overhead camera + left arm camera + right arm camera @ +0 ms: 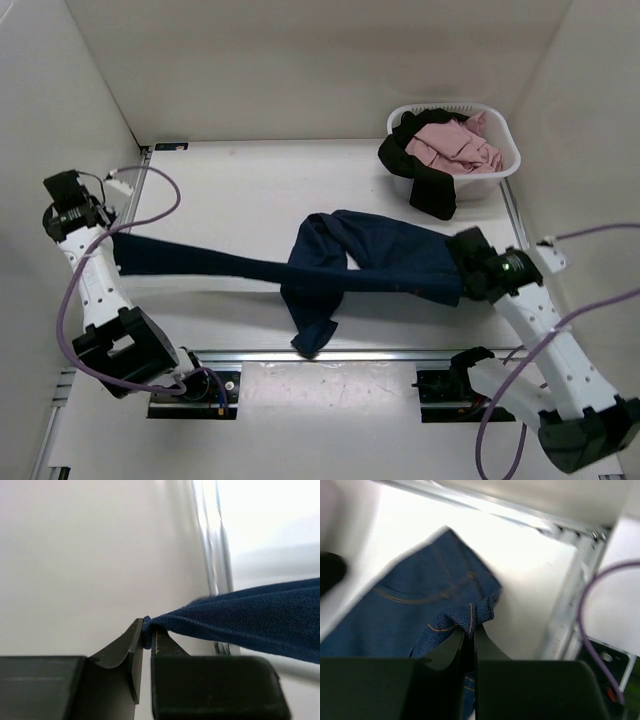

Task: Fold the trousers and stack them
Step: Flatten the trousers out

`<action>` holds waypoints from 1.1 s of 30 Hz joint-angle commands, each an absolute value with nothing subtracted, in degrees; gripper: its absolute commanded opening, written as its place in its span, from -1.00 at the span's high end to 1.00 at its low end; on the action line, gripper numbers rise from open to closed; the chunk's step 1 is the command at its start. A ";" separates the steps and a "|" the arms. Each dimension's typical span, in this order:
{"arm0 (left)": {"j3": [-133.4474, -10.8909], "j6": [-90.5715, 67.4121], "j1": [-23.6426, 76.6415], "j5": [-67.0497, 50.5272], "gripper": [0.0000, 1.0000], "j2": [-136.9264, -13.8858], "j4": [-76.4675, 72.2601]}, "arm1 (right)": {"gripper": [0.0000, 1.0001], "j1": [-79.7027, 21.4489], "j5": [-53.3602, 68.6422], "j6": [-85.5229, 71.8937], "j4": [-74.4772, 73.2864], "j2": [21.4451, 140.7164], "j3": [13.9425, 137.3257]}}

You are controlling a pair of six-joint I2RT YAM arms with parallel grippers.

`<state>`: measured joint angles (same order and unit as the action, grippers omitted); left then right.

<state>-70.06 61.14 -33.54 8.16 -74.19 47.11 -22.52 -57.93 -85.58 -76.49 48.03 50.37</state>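
Two hands share one garment: the navy denim trousers (340, 262) are stretched between them, with the long axis going from left to right across the white desk (230, 190). The left hand (147, 630) has its fingers pressed together on a thin edge of the cloth near the left wall. I think this edge is the hem of one leg, and from there the leg runs tight and narrow toward the middle. The right hand (469, 630) pinches the opposite end, where orange stitching and a curved pocket seam show, so this is the waist part. The second leg (312, 330) is not held. It lies crumpled and points toward the near edge of the desk, about halfway between the two arms. The denim looks thick and a little stiff, with a fine woven grain, yet it sags and wrinkles. The black trousers (425, 185) hang over the rim of the white plastic laundry basket (505, 150) at the far right, beside a pink garment (458, 145). In my judgement the next move depends on the loose leg: it is out of line with the stretched one, and the right arm is somewhat nearer to it.
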 commanded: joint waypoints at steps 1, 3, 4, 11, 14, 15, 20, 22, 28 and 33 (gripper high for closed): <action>-78.13 54.49 -31.29 5.98 0.72 -75.58 43.42 | 0.99 -22.06 -69.96 -79.54 -80.59 54.12 61.77; -76.92 54.66 -31.29 7.64 0.72 -74.54 43.42 | 0.99 -22.06 -70.58 -78.93 -81.29 54.14 64.06; -75.25 55.36 -31.29 8.43 0.72 -73.75 43.42 | 0.99 -22.06 -69.97 -78.93 -82.08 52.49 63.29; -54.86 63.45 -31.29 14.06 0.72 -63.47 43.42 | 0.99 -22.06 -56.28 -87.27 -85.17 36.93 45.82; -51.94 64.07 -31.29 15.64 0.72 -61.53 44.47 | 0.97 -22.06 -54.93 -90.17 -85.17 34.01 44.12; -51.94 64.07 -31.29 15.64 0.72 -61.52 44.99 | 0.94 -22.06 -54.93 -90.70 -85.17 34.01 43.43; -64.04 60.39 -31.29 9.24 0.72 -62.75 50.08 | -0.75 -22.06 -57.30 -87.99 -85.17 40.49 45.87; -69.58 59.16 -30.77 3.21 0.72 -63.62 55.44 | -0.98 -22.06 -58.26 -82.75 -84.64 43.40 47.98; -81.30 60.37 -27.69 -9.22 0.72 -63.02 66.61 | -0.98 -27.39 -52.58 -42.22 -58.94 54.30 60.02; -78.76 61.60 -25.93 -11.34 0.72 -59.95 71.18 | -0.98 -35.41 -33.61 -26.12 -43.78 71.77 72.66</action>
